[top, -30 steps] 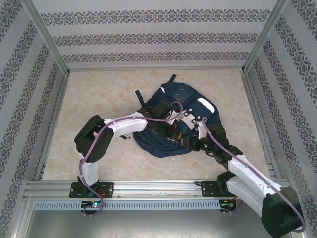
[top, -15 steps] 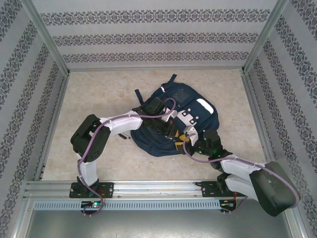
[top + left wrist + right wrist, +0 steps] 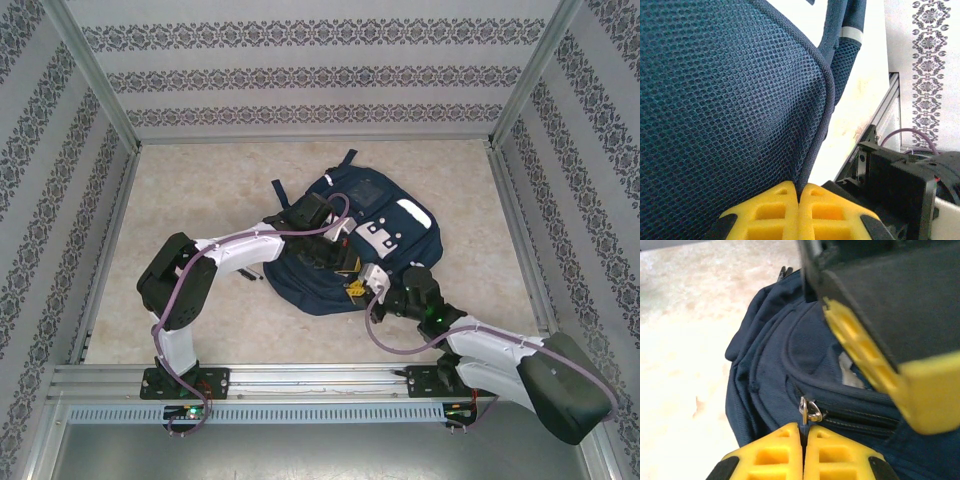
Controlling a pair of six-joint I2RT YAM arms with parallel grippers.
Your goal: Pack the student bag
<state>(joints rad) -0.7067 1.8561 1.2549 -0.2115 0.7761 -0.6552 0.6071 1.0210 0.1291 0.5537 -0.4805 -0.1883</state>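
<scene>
Now student bag (image 3: 372,192) partly unzipped, right gripper (image 3: 802,431) pinching zipper pull (image 3: 811,411), left gripper (image 3: 799,190) clamping its mesh edge (image 3: 812,147).

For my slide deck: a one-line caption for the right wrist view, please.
Right gripper shut on the zipper pull of the navy student bag lying on the table.

A staged robot test cell is shown, not a lived-in room. A marble-patterned tabletop (image 3: 200,200) is boxed in by aluminium frame posts (image 3: 92,75). Panels papered with striped floral wallpaper (image 3: 310,75) are fitted between them. Two robot arm bases (image 3: 185,381) are bolted to a metal rail (image 3: 320,378).
</scene>
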